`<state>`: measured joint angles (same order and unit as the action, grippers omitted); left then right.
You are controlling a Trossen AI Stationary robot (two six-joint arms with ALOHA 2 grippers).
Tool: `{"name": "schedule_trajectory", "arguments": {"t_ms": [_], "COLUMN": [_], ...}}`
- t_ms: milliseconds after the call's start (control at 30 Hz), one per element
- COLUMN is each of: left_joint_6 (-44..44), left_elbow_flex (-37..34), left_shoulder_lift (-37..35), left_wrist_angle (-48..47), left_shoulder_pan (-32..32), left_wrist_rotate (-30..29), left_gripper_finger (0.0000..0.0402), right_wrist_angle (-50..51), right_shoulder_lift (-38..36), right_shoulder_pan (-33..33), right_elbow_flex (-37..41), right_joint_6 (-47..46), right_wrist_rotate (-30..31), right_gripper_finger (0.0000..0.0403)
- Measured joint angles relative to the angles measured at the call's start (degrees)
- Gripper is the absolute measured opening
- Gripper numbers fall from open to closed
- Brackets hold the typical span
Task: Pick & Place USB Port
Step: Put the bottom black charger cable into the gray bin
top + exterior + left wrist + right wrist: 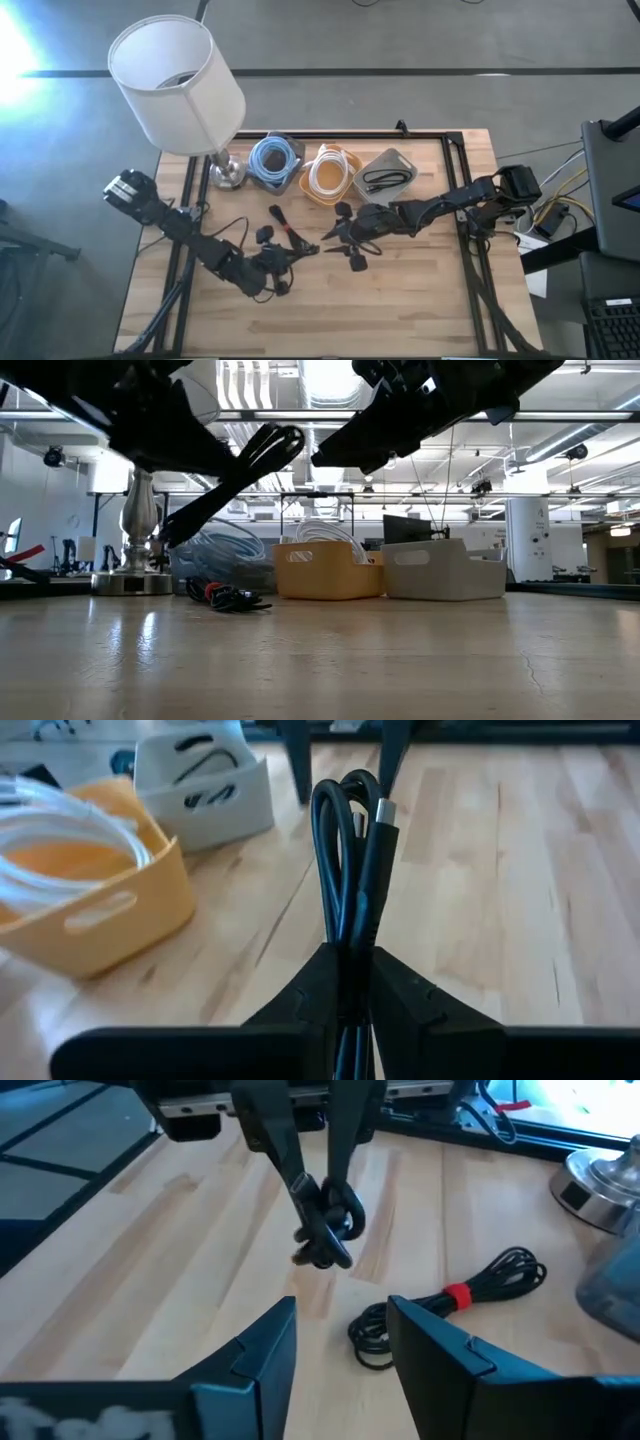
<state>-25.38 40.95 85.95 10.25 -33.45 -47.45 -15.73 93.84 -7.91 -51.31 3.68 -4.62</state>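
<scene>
While the left gripper point(352, 982) held a folded black USB cable point(355, 850) clamped between its jaws, lifted clear of the table point(420, 290), we judged the pick done and the placing still ahead. We noted the right gripper point(340, 1342) hovering nearby, jaws partly open and empty, facing the held cable. Another bundled cable with a red tie point(455, 1295) lay on the wood below. Grey bin point(387, 172), yellow bin point(331, 175) and blue-cable bin point(273, 161) waited near the lamp point(176, 80).
</scene>
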Motion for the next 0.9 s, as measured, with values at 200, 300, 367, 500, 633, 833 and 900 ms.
{"name": "schedule_trajectory", "arguments": {"t_ms": [200,300,367,500,633,833,900], "left_joint_6": [2.8,2.8,2.8,5.5,11.0,13.0,13.0], "left_elbow_flex": [0.0,0.0,0.1,0.1,0.2,0.3,0.2], "left_shoulder_lift": [0.0,0.1,0.7,3.0,4.9,4.9,4.9], "left_wrist_angle": [2.7,2.8,3.4,7.5,12.5,15.2,15.1], "left_shoulder_pan": [2.8,4.3,5.0,5.7,5.7,5.9,5.9], "left_wrist_rotate": [0.1,2.8,4.3,6.2,6.6,4.9,3.9], "left_gripper_finger": [0.0043,0.0044,0.0044,0.0043,0.0043,0.0044,0.0044], "right_wrist_angle": [-1.3,-1.6,-2.0,-2.4,-2.9,-2.2,-2.0], "right_shoulder_lift": [0.0,0.0,0.0,0.0,0.0,0.0,0.0], "right_shoulder_pan": [-0.1,-0.1,-0.1,-0.1,-0.1,-0.1,-0.1], "right_elbow_flex": [0.0,0.0,0.0,0.0,0.0,0.0,0.0], "right_joint_6": [0.0,0.0,-0.3,-0.3,-0.2,0.4,0.4], "right_wrist_rotate": [0.0,0.1,0.1,0.1,0.1,0.1,0.2], "right_gripper_finger": [0.0171,0.0176,0.0178,0.018,0.018,0.0167,0.0155]}}
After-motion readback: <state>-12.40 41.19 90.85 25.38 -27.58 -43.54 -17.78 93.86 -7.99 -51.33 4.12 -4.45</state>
